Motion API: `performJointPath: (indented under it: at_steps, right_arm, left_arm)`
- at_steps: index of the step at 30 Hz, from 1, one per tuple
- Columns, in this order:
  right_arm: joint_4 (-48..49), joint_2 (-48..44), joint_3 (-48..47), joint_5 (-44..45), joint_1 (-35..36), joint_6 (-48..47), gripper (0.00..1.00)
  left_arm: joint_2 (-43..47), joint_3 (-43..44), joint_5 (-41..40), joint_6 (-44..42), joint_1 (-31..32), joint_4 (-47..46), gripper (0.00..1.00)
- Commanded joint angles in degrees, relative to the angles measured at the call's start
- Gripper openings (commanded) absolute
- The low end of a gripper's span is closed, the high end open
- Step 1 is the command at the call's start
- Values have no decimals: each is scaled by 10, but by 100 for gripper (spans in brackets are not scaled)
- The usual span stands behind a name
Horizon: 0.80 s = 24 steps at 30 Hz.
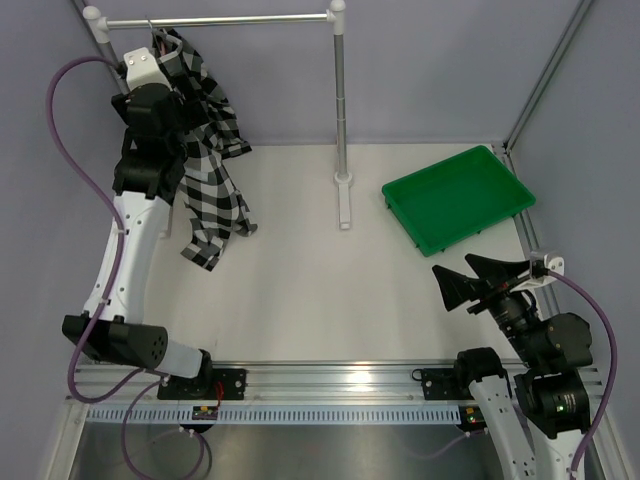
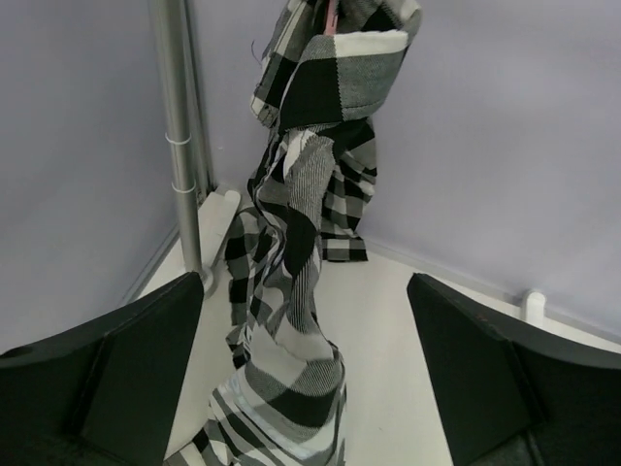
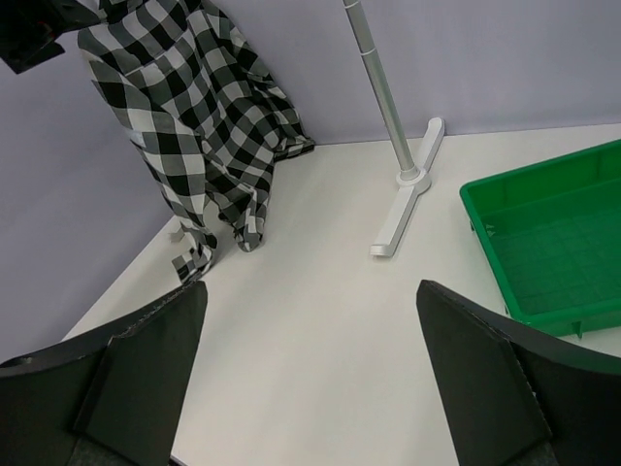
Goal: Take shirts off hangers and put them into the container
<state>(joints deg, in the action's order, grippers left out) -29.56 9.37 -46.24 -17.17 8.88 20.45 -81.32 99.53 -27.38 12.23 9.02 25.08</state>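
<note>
The black-and-white checked shirt hangs from the rail at the back left, its lower end trailing on the table. A sliver of the pink hanger shows inside the collar. My left gripper is raised beside the shirt and stands open, with the hanging cloth between its wide-set jaws and touching neither one. The green container lies empty at the right. My right gripper hovers open near the front right, nothing between its fingers; its wrist view takes in the shirt and the container.
A silver rail spans the back on two posts. The right post rises from a white foot mid-table, left of the tray. The left post stands just beside the shirt. Blue-grey walls close in the back and both sides.
</note>
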Motion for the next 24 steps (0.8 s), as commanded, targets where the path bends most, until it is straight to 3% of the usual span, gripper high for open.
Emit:
performJointPath:
  at_steps: [1,11,24]
  right_arm:
    - [35,-12,8,5,14,-15,99]
    - [42,-19,17,13,26,-23,99]
    - [43,-31,19,17,30,-27,100]
  left_arm:
    - [-20,49,-22,-19,-12,-37,87]
    - [-69,81,-11,-34,-29,-35,51]
    - [-89,93,-17,-55,-30,-35,23]
